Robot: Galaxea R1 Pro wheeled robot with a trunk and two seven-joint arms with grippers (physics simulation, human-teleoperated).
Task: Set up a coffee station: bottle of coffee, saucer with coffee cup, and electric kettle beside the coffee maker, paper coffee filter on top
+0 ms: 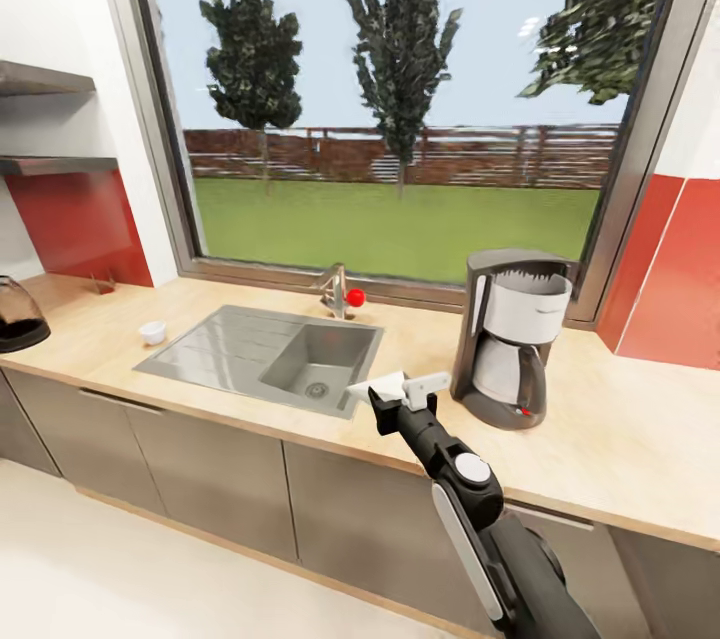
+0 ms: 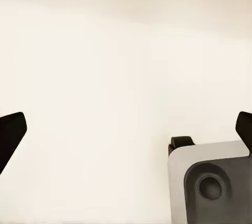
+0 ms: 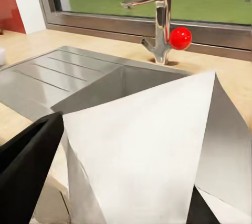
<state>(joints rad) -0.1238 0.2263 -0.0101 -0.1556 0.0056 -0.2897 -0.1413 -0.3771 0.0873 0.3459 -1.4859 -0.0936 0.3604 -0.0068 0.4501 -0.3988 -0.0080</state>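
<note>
Right gripper (image 1: pixel 385 397) clamped on the paper coffee filter (image 1: pixel 378 385), low centre of head view, over the desk (image 1: pixel 620 439) edge between sink (image 1: pixel 290 354) and the coffee maker (image 1: pixel 510 334). Filter held above the desk, not resting on it. In head view, long axis lay roughly level, tip aimed left toward the sink basin, wide end toward the fingers; in right wrist view filter (image 3: pixel 142 155) blocked most of the foreground, folded white faces, faucet (image 3: pixel 157 27) beyond. Step judged: carry filter to the machine's top. Best done by lifting clear of the lid first, then moving right and lowering centred; thin paper, so likely to slide off if released tilted. Left gripper (image 2: pixel 126 129) fingers spread wide, nothing between. The coffee cup (image 1: pixel 152 331) sat left of sink.
</note>
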